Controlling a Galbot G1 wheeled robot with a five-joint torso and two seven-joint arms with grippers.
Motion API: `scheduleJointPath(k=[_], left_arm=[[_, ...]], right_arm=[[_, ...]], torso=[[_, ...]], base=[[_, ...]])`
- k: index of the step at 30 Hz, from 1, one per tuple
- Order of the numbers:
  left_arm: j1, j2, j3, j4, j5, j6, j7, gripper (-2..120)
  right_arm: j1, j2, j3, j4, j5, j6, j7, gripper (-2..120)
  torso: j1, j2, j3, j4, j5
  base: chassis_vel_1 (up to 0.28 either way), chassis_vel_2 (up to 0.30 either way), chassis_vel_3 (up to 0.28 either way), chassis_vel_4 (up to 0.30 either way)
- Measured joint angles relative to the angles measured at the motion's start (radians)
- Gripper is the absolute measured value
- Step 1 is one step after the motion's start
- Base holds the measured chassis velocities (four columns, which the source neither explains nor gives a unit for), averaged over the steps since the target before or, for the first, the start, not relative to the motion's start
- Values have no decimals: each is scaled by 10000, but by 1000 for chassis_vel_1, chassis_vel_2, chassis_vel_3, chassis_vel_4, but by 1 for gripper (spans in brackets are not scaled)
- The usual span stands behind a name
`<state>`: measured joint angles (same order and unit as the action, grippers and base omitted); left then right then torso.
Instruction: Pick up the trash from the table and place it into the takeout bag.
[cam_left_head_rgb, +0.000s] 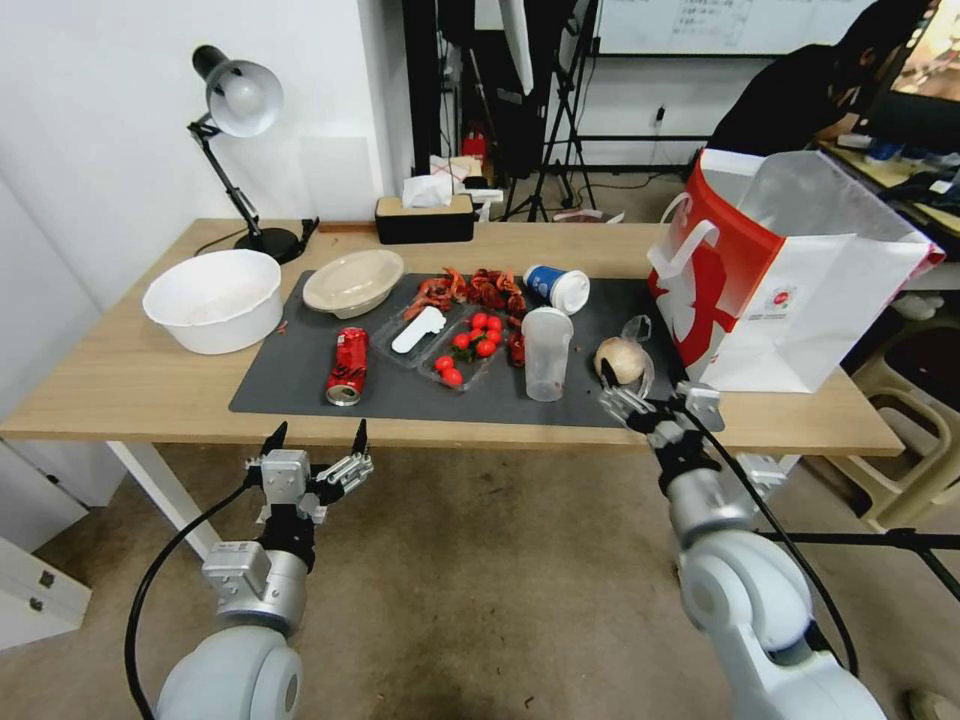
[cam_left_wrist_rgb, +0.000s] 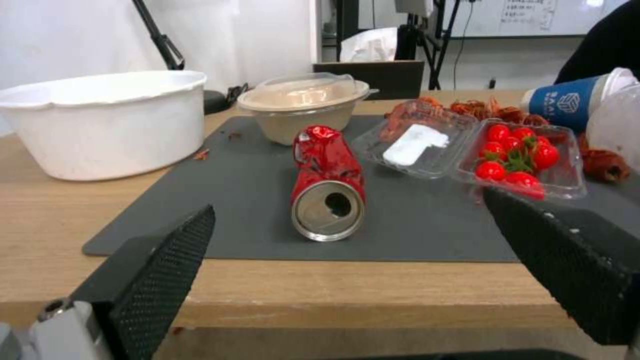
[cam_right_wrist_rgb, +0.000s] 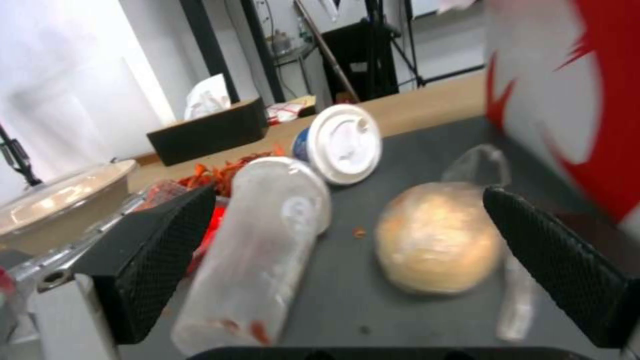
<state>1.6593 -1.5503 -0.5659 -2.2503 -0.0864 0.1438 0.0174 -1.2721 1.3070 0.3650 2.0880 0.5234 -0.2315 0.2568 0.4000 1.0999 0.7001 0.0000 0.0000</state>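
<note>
While our right gripper (cam_left_head_rgb: 622, 392) reaches over the tabletop's (cam_left_head_rgb: 120, 380) front edge, its fingers (cam_right_wrist_rgb: 160, 250) spread wide and empty, the wrapped ball (cam_right_wrist_rgb: 437, 242) sits between them on the mat (cam_left_head_rgb: 300, 385) near its front right corner, just beside the bag (cam_left_head_rgb: 800, 290). We judge it light and soft, its clear wrap slippery; a gentle squeeze across the middle seems best. Our left gripper (cam_left_head_rgb: 317, 437), equally wide and empty, waits short of the front edge, facing the can (cam_left_wrist_rgb: 327, 182).
</note>
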Motion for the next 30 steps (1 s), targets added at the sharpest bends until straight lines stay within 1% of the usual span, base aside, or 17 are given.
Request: scheduleJointPath(k=[1,4,6,8,9,12,14,16,21,27,30], left_arm=[[0,0,0,0,0,0,0,100],[47,-64,-28,28,106,-102,3,100],[58,-81,-42,36,134,-127,4,100],[70,-121,-78,61,180,-188,4,100],[70,-121,-78,61,180,-188,4,100],[91,-162,-112,125,255,-303,3,100],[94,-166,-115,131,265,-316,2,100],[107,-187,-119,177,342,-386,0,100],[102,-231,-120,266,429,-476,-2,100],[100,-262,-122,336,491,-567,-6,100],[100,-273,-122,371,518,-626,-7,100]], right_arm=[[0,0,0,0,0,0,0,100],[568,77,-517,-351,325,-244,472,100],[731,127,-680,-486,351,-282,599,100],[1087,280,-1044,-795,378,-395,989,100],[1087,280,-1044,-795,378,-395,989,100],[1509,515,-1529,-1216,389,-592,1597,100],[1563,537,-1582,-1270,390,-615,1671,100],[1984,648,-1936,-1623,392,-761,2072,100],[2320,737,-2239,-1895,392,-1031,2398,100],[2364,859,-2351,-1987,392,-1385,2588,100],[2398,912,-2398,-2025,392,-1419,2639,100]], torso=[[0,0,0,0,0],[1,0,0,1,-1],[1,0,0,0,0],[1,0,0,1,-1],[1,0,0,1,-1],[0,0,0,0,-1],[0,0,0,0,0],[1,0,0,1,0],[1,0,0,1,0],[1,0,-1,-1,0],[1,0,-1,0,0]], base=[[0,0,0,0],[0,0,0,0],[0,0,0,0],[0,0,0,0],[0,0,0,0],[0,0,0,0],[0,0,0,0],[0,0,0,0],[0,0,0,0],[0,0,0,0],[0,0,0,0]])
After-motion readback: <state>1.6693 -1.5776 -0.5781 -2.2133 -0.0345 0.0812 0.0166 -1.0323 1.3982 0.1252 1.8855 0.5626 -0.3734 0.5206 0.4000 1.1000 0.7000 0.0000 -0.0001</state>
